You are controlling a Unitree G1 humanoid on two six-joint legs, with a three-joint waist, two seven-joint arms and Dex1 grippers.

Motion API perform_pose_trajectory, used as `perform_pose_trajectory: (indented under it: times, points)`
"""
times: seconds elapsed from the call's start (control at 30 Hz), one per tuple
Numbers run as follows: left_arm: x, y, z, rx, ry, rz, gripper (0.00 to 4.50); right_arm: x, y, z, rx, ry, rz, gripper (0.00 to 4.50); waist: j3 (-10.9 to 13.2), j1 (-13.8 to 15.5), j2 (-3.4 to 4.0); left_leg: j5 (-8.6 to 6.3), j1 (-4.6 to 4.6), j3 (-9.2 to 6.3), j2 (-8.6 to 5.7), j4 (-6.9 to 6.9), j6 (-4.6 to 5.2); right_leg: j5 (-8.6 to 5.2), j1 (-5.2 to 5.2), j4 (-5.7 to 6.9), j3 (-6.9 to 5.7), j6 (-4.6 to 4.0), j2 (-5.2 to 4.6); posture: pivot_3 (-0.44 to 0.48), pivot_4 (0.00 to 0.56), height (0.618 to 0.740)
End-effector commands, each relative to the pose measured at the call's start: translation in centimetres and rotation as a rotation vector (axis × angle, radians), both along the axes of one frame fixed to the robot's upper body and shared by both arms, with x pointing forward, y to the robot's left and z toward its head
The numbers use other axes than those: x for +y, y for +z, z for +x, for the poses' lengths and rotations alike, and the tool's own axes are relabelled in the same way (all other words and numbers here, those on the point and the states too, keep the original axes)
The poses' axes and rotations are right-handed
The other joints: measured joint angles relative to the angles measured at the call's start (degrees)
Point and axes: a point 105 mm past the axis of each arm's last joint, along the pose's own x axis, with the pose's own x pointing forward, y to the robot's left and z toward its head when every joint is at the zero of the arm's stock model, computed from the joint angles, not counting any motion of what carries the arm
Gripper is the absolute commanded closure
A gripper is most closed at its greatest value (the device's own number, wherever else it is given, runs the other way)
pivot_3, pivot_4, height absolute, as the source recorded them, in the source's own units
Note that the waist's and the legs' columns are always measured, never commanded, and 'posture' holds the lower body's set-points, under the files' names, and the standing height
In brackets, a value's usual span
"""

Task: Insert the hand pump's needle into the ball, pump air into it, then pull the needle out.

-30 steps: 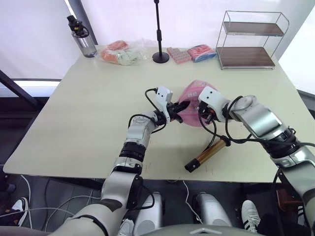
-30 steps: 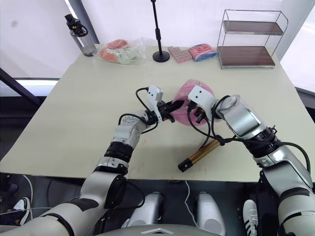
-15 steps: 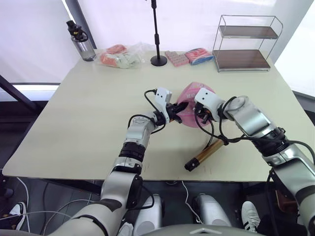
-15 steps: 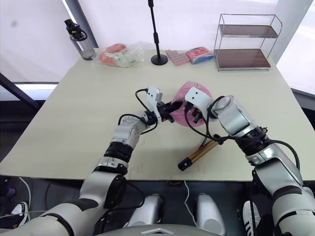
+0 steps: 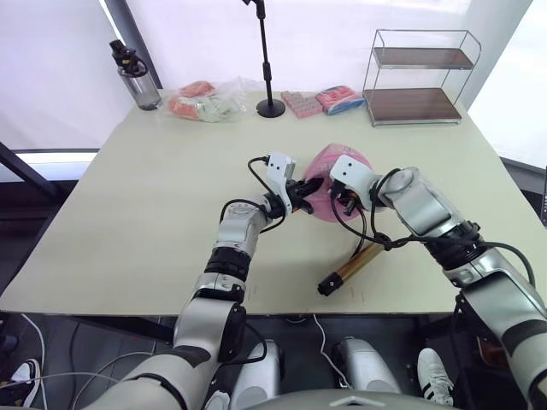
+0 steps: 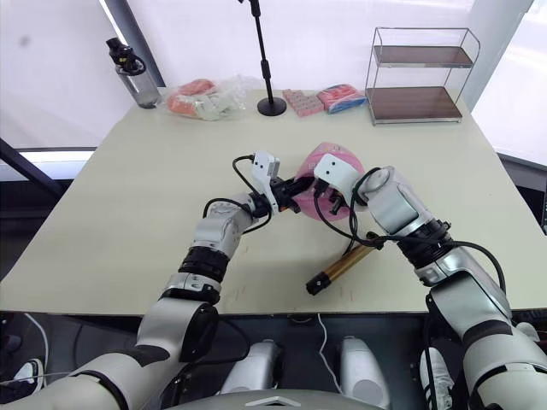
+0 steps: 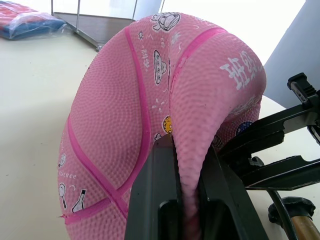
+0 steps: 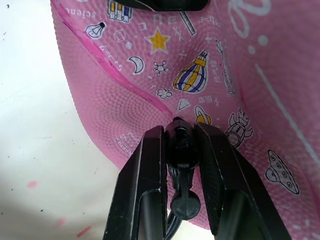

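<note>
Ball: the pink ball [image 5: 332, 175], limp and folded, is held up on edge near the middle of the tabletop [image 5: 154, 205], between the two claws.
Left claw: the left claw [image 7: 182, 197] is clenched on a fold of the ball's rubber, bracing it from the robot's left.
Right claw: the right claw [image 8: 180, 150] grasps the black fitting of the needle [image 8: 178, 142], its tip touching the ball's skin.
Needle axis: the fitting points straight ahead along the right claw's fingers into the ball; whether the pin is already seated cannot be told.
Hand pump: the hand pump [image 5: 355, 266] lies toward the near edge, its long axis slanting from that edge up to the right arm, its hose looping to the needle.
Nearer arm: the right, so the push falls to it.
</note>
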Motion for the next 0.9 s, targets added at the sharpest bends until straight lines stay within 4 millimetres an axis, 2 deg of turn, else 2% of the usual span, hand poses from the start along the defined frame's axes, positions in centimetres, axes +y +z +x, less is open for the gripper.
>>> perform_pose_trajectory:
  times: [0.03, 0.53, 0.9]
  points:
    - [-1.6, -0.9, -0.9, 0.044, -0.067, -0.013, 4.5, -1.9, -4.5, -0.5, 0.127, -0.081, -0.075, 4.15, -0.04, -0.04, -0.01, 0.0, 0.01, 0.0, 0.0, 0.0, 0.0, 0.0, 0.0, 0.0, 0.0, 0.0, 0.0, 0.0, 0.15, 0.731]
    - [-1.2, -1.0, -0.9, 0.058, -0.049, -0.023, 4.5, -1.1, -6.2, -0.3, 0.152, -0.087, -0.078, 4.15, -0.27, -0.32, -0.04, -0.01, 0.09, 0.01, 0.08, -0.08, -0.01, -0.02, 0.0, 0.0, 0.01, -0.03, 0.06, 0.0, 0.15, 0.731]
    - [-1.1, -1.0, -0.8, 0.062, -0.043, -0.027, 4.5, -1.6, -8.1, -0.3, 0.174, -0.107, -0.114, 4.15, -0.43, -0.53, -0.04, -0.01, 0.18, 0.01, 0.1, -0.14, -0.02, -0.08, 0.01, -0.04, 0.01, -0.13, 0.06, 0.0, 0.15, 0.731]
